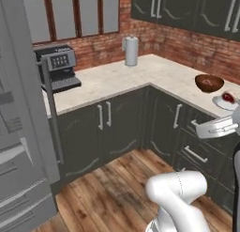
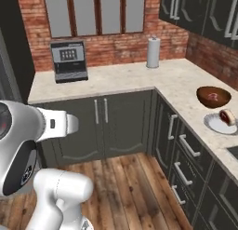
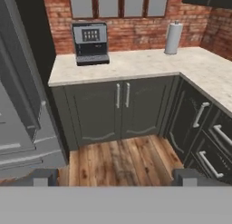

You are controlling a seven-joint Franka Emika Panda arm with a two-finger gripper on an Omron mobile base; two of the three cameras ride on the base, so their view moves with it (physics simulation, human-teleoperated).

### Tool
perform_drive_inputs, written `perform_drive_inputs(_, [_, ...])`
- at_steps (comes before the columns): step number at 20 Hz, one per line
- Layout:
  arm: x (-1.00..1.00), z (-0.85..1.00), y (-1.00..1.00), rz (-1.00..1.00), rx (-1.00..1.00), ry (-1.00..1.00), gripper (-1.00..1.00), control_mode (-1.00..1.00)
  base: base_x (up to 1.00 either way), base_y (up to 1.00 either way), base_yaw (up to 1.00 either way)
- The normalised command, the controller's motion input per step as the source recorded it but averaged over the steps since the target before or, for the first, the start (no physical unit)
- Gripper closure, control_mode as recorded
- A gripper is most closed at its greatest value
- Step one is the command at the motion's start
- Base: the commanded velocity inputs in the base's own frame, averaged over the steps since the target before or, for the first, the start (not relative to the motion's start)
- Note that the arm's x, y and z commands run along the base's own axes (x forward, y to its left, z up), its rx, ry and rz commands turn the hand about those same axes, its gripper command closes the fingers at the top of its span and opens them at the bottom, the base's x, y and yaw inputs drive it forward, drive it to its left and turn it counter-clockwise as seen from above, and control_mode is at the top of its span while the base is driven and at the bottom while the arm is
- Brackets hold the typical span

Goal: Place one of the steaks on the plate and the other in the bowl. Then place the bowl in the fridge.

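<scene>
Reddish-brown bowl (image 2: 213, 97), steak inside, far right beside plate (image 2: 221, 124): to be approached squarely, gripper (image 3: 116, 177) jaws spread wide, nothing held.

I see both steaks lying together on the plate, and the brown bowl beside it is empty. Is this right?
Not quite. The bowl is not empty: one steak lies inside it, and the other steak is on the plate beside it. The right base view shows this most clearly.
</scene>
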Motion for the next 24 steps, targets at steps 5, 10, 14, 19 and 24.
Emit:
perform_drive_inputs(5, [0.00, 0.00, 0.00, 0.00, 0.00, 0.00, -1.00, 1.00, 0.68, -0.15, -0.30])
perform_drive_inputs(10, [0.00, 0.00, 0.00, 0.00, 0.00, 0.00, -1.00, 1.00, 0.67, -0.25, -0.24])
perform_drive_inputs(14, [0.00, 0.00, 0.00, 0.00, 0.00, 0.00, -1.00, 1.00, 0.67, -0.44, -0.20])
perform_drive_inputs(19, [0.00, 0.00, 0.00, 0.00, 0.00, 0.00, -1.00, 1.00, 0.75, -0.15, -0.10])
perform_drive_inputs(24, [0.00, 0.00, 0.00, 0.00, 0.00, 0.00, -1.00, 1.00, 0.76, 0.00, -0.01])
